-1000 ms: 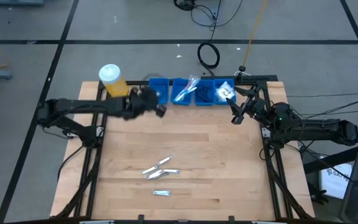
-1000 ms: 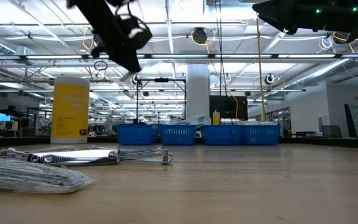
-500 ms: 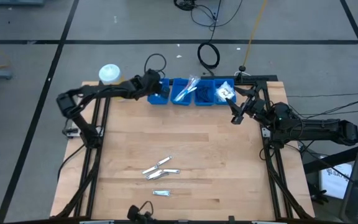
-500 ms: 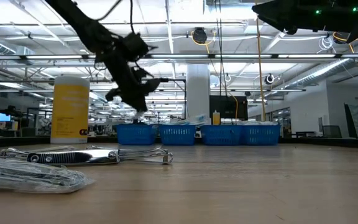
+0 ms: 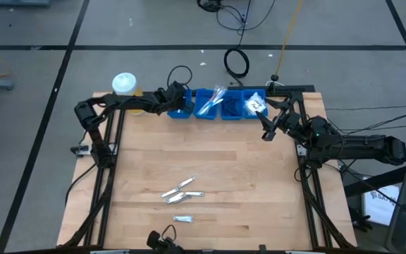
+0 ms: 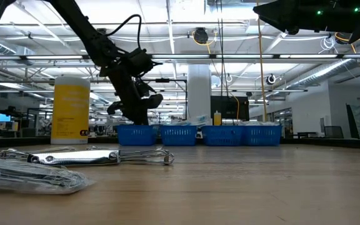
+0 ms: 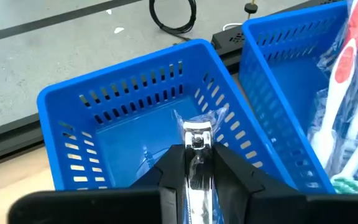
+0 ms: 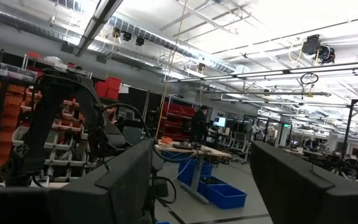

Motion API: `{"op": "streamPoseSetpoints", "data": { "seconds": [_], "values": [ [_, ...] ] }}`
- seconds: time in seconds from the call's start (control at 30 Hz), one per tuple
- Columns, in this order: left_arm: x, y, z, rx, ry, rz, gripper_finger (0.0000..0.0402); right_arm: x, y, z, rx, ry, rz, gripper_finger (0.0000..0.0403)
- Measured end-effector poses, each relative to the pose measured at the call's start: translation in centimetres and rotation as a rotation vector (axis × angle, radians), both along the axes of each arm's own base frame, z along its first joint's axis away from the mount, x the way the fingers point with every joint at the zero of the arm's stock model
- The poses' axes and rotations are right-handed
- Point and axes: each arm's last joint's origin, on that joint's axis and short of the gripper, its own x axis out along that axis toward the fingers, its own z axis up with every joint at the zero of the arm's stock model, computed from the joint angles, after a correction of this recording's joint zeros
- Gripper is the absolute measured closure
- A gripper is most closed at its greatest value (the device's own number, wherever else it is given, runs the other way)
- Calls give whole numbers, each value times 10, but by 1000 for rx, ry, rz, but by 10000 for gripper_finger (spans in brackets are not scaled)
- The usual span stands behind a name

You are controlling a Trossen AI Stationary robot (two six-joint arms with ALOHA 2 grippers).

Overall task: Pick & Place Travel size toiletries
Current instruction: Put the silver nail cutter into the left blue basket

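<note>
The left gripper [image 7: 194,163] hung over the leftmost blue basket [image 7: 98,115], its fingers clamped on a shiny silver sachet [image 7: 196,144] poised just above the basket floor, not yet let go. The baskets beside it already held wrapped toothbrushes [image 5: 212,101] and white packets [image 5: 254,104], while several crinkly silver sachets [image 5: 182,192] lay on the wood well in front. The right gripper [image 5: 266,129] waited with fingers spread, beside the far-right basket.

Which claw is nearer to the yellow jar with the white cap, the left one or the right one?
The left. The left claw is just beside the yellow white-capped jar, over the leftmost blue plastic basket, gripping a silver packet. The right claw is across the table, past the basket row.
</note>
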Motion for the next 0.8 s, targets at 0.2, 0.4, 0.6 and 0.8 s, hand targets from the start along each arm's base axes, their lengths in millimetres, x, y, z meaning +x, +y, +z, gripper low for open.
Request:
{"op": "streamPoseSetpoints", "data": {
  "seconds": [0.2, 0.4, 0.6, 0.8],
  "values": [
    [0, 0, 3, 22, 12, -16, 282, 0, 0, 0, 0, 0, 0, 147],
    [-1, -1, 6, 42, 60, -100, 195, 0, 0, 0, 0, 1, 0, 147],
    [-10, -21, 40, 68, 78, -181, 157, 0, 0, 0, -4, 4, -8, 147],
    [-27, -79, 92, 16, 16, -286, 156, 0, -1, -1, -4, 13, -58, 147]
  ]
}}
